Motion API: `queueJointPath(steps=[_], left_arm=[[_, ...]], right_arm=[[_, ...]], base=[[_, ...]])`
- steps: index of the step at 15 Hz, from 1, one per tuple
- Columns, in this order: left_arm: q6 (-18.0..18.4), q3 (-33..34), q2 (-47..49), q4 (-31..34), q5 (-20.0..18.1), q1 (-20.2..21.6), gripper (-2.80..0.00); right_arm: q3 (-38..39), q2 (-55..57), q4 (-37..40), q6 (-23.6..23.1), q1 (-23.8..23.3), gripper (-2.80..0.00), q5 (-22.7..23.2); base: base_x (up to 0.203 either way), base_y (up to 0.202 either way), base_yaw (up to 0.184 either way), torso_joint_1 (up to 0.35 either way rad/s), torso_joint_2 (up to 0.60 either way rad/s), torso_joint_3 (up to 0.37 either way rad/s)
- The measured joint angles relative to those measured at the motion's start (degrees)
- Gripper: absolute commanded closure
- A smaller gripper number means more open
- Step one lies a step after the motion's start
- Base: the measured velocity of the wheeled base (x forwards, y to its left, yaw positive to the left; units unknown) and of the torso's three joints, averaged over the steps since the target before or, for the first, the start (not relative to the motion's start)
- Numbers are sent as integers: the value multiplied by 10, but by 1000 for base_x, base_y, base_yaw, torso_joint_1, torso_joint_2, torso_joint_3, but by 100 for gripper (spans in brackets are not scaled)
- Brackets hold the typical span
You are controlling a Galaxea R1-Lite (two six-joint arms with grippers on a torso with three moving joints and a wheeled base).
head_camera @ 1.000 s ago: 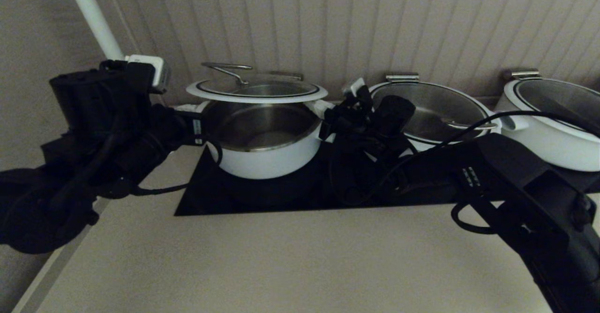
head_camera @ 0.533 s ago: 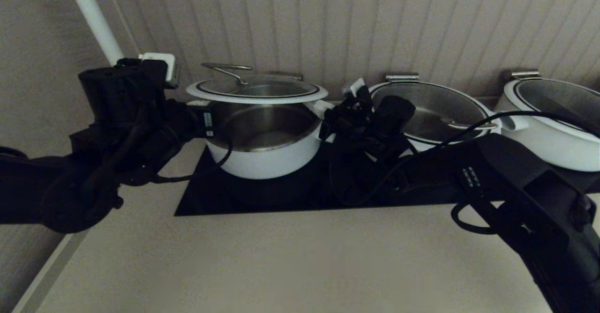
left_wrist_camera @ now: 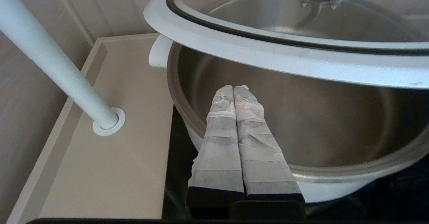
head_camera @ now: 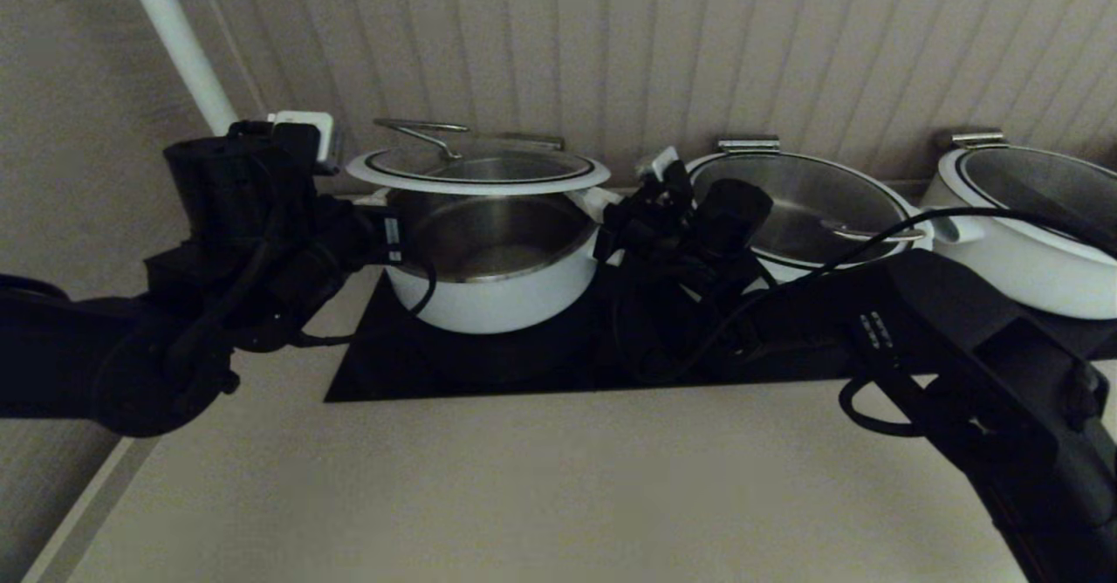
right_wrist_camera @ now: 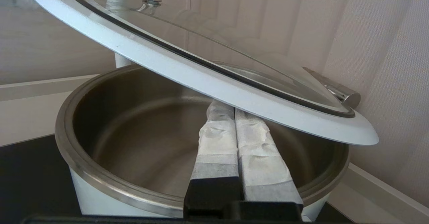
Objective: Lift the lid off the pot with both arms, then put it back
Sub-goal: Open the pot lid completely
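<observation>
A: Where is the lid (head_camera: 478, 167) right now?

B: Raised above the pot (head_camera: 490, 262), with a clear gap over the steel rim, and tilted. The pot sits on the black mat (head_camera: 489, 365) on the desk (head_camera: 524, 487), leftmost of three white pots.

A: And the fingers?

B: Both pairs are pressed together, clamping nothing. The right gripper (right_wrist_camera: 234, 107) reaches under the lid's white rim, tips hidden beneath it, so it seems to prop the lid from below. The left gripper (left_wrist_camera: 233, 88) points over the pot's edge, just under the rim on its side; I cannot tell whether it touches.

A: So what could go wrong?

B: I judge the lid is only resting, not gripped. If one arm rises or drops faster than the other, the tilt grows and the lid may slide off and bang the pot or the wall (head_camera: 698, 42) behind.

A: And when putting it back?

B: Lowered off-centre, the rim could catch on the pot's edge and sit crooked.
</observation>
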Motion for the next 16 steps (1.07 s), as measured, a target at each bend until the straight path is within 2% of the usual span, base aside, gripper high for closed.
queueJointPath(steps=[4,11,16], left_arm=[[0,23,6,-65,-1,0,0],[-2,26,11,-68,-7,-1,0],[-3,-9,28,-69,-14,-1,0]], right_arm=[[0,1,1,0,0,0,0],[0,1,1,0,0,0,1],[0,0,1,0,0,0,0]], base=[[0,0,0,0,0,0],[0,0,0,0,0,0],[0,0,0,0,0,0]])
